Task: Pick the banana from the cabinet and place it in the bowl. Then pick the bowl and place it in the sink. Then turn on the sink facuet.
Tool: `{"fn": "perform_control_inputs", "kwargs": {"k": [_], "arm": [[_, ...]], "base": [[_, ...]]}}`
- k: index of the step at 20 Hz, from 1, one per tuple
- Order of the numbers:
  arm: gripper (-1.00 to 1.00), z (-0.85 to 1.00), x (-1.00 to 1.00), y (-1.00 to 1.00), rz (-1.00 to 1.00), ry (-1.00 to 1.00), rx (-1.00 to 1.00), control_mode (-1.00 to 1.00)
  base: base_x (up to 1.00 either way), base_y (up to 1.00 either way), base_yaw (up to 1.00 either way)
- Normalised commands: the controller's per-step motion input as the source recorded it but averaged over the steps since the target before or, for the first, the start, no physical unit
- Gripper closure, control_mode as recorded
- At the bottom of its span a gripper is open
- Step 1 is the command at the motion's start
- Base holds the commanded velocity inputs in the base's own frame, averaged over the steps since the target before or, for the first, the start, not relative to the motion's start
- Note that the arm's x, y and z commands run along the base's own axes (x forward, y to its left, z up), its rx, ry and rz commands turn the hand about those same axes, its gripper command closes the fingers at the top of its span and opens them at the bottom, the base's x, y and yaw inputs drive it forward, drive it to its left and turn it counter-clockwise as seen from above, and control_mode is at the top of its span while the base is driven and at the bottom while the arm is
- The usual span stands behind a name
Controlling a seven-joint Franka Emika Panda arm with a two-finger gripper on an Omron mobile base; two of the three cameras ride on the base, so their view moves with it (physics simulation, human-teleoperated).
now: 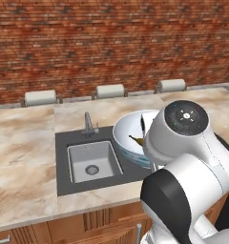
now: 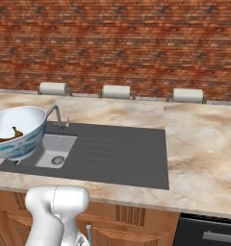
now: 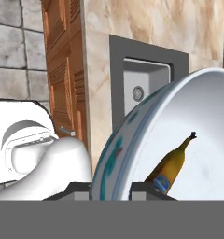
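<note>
Between the jaws, bowl (image 3: 146, 140) rim, banana (image 3: 172, 164) inside.

Sink (image 1: 93, 162) basin lying open, nothing blocking its mouth; faucet (image 1: 88, 123) standing at the back rim, crowding that side; bowl (image 1: 130, 138) hanging tilted just right of the basin; surround (image 2: 122, 153) lying bare.

bowl (image 1: 128, 133) right half hidden behind the arm, banana (image 1: 135, 140) partly hidden, end effector fingertips barely visible

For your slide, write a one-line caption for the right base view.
Tilted bowl holding the banana, poised beside the sink and faucet.
</note>
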Motion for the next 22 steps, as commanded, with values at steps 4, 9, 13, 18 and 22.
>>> {"fn": "perform_control_inputs", "kwargs": {"k": [4,9,13,18,22], "arm": [[1.0,-0.02,0.01,0.02,0.01,0.0,0.02,-1.0],[1.0,-0.33,0.11,0.31,0.06,0.08,0.21,-1.0],[1.0,-0.29,0.29,0.02,0.25,0.17,0.22,-1.0],[1.0,-0.04,0.44,-0.03,0.16,0.13,0.04,-1.0],[1.0,-0.14,0.34,0.0,0.07,0.08,0.0,-1.0]], "base": [[0.06,0.0,0.03],[0.0,0.0,0.0],[0.0,0.0,0.0],[0.0,0.0,0.0],[0.0,0.0,0.0]]}}
